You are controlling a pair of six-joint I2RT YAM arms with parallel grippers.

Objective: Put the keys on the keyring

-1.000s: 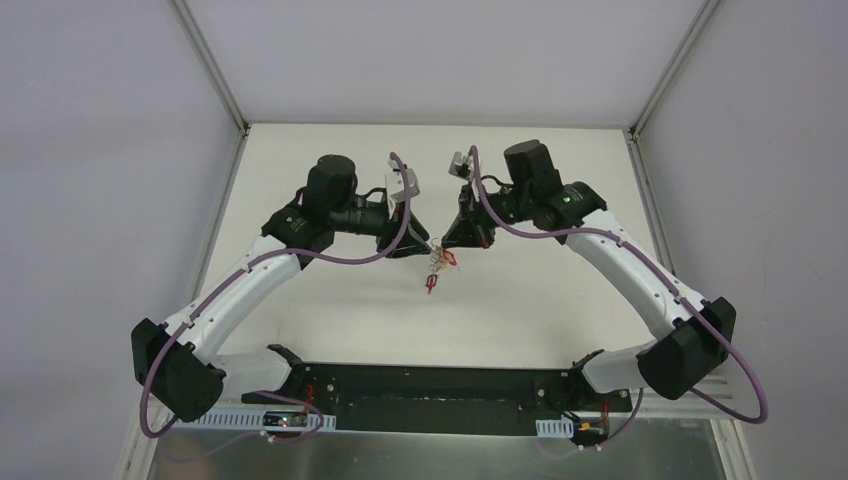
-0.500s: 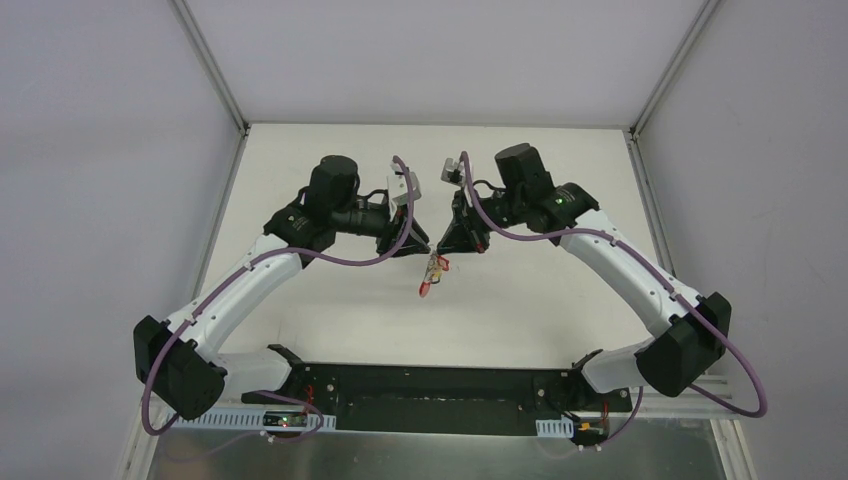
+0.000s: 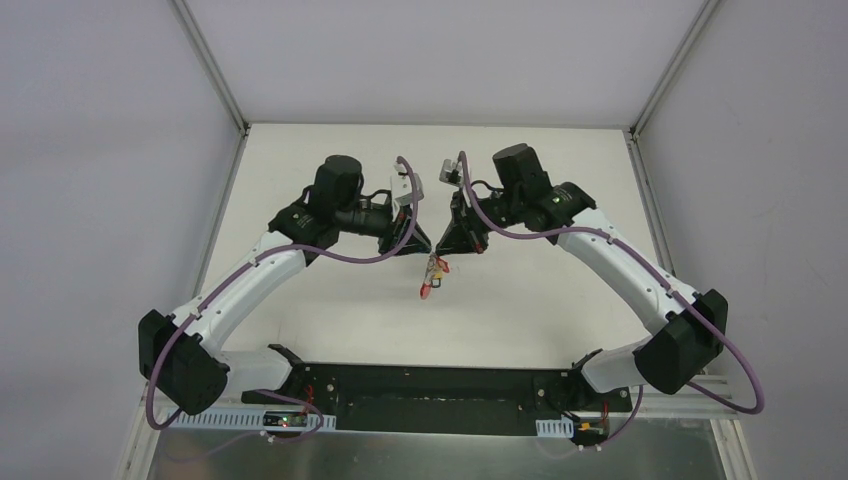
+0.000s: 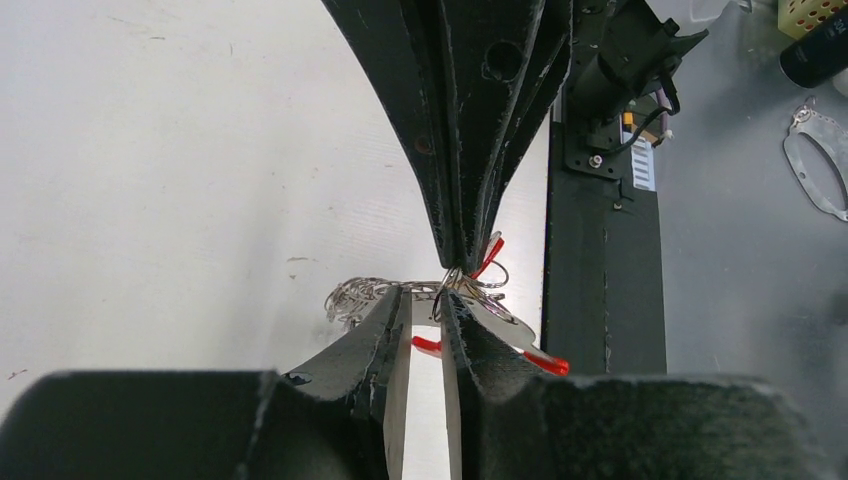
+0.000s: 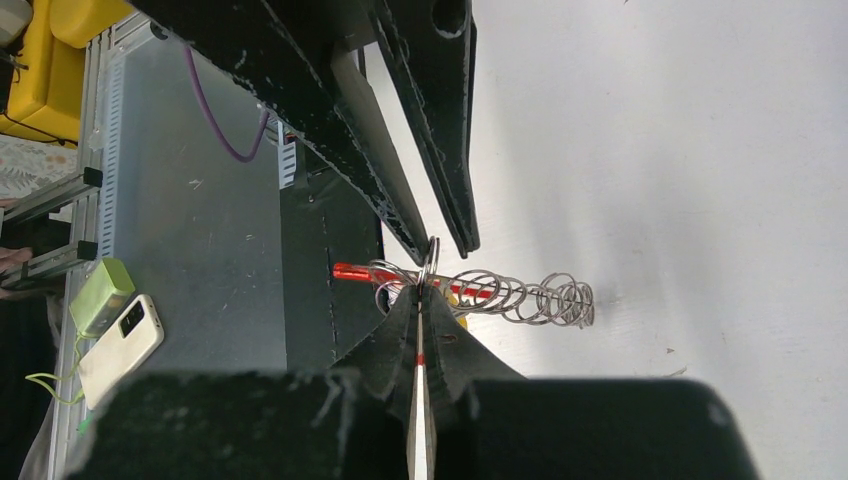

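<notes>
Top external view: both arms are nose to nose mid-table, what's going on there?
Both grippers meet tip to tip at the keyring. The right gripper is shut on its thin wire loop; the left gripper brackets the same spot with a narrow gap, grip unclear. A wire coil and red-tipped keys trail from it.

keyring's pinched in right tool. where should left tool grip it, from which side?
Probably the bare grey wire of the keyring poking past the tips of the right tool, approached head-on from the opposite side. The loop sits edge-on, roughly in line with the gap of the left tool; the coil of rings trails off sideways, clear of it.
</notes>
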